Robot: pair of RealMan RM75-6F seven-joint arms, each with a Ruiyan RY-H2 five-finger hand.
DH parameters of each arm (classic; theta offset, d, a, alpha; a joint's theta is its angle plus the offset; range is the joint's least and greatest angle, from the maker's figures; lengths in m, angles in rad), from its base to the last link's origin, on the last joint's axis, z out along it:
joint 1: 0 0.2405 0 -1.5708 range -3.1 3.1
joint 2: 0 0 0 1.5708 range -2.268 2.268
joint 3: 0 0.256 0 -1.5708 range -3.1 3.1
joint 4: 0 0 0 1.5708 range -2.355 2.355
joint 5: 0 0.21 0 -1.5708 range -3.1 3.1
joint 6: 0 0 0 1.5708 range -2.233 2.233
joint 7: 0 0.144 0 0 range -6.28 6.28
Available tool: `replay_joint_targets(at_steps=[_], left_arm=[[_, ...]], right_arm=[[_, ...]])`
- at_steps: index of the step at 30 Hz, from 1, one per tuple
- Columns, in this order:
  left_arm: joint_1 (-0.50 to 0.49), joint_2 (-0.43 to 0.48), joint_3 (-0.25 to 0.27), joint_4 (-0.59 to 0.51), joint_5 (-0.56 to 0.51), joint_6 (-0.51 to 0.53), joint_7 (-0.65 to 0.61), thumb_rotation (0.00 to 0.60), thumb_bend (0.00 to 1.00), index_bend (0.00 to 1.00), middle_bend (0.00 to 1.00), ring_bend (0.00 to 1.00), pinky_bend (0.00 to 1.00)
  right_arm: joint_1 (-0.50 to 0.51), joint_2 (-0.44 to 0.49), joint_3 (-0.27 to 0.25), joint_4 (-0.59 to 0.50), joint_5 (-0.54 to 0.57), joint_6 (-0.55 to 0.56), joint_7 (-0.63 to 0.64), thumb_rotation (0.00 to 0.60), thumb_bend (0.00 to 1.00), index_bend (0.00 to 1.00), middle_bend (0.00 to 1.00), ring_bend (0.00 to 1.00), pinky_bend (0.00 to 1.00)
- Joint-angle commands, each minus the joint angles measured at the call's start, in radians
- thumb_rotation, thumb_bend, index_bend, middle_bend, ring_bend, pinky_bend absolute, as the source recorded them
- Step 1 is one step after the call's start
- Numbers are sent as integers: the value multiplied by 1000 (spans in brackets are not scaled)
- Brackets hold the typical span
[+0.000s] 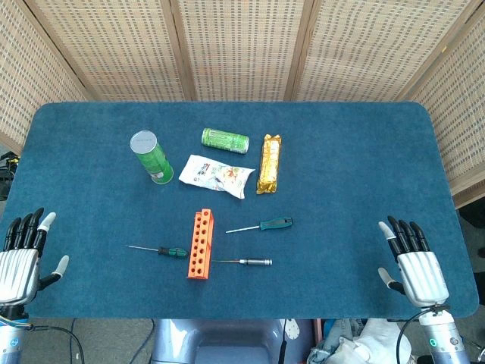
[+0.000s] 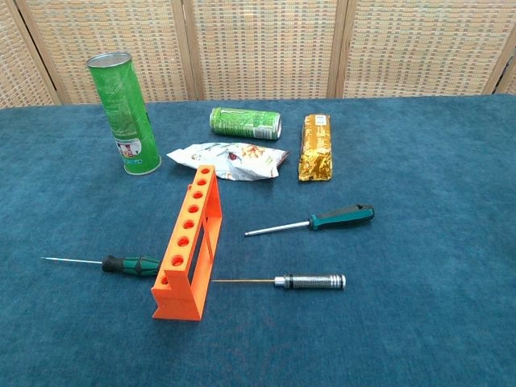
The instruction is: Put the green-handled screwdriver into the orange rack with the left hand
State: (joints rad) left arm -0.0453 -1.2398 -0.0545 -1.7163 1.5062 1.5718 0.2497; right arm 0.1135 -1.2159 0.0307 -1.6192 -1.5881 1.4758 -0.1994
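Overhead, head view: blue tabletop (image 1: 341,167). Orange rack (image 1: 201,244) stands near centre, holes up. Green-handled screwdriver (image 1: 265,224) lies flat just right of the rack, apart from it, tip pointing left. Second screwdriver (image 1: 161,250), dark green grip, lies left of the rack, handle end close against it. Metal-handled driver (image 1: 246,262) lies right of the rack's near end. Far side: green tube (image 1: 151,157) upright, green can (image 1: 225,139) on its side, snack bag (image 1: 217,175), gold packet (image 1: 269,163). Left hand (image 1: 21,256) at the near left edge, fingers apart, holding nothing. Right hand (image 1: 410,260) at the near right edge, fingers extended, likewise empty.

Chest view: rack (image 2: 188,243) near centre; green-handled screwdriver (image 2: 314,222) right of it, untouched; second screwdriver (image 2: 113,263) left; metal-handled driver (image 2: 290,281) nearest. Tube (image 2: 124,113), can (image 2: 245,122), bag (image 2: 227,161), packet (image 2: 315,147) behind. Neither hand shows.
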Motion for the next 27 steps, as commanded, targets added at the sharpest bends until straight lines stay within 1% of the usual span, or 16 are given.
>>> replay_joint_targets(at_steps=[1,27], left_arm=[[0,0,0,0,0,1,0,600,300,83,0,0,0],[-4,3,0,-4,2,-7,-3,600,300,87,0,0,0]], right_arm=[[0,0,0,-1,-1,0,0,600,243,0,0,0,0],[-4,1,0,-8,4,3,-17,600,241,0,0,0,0]])
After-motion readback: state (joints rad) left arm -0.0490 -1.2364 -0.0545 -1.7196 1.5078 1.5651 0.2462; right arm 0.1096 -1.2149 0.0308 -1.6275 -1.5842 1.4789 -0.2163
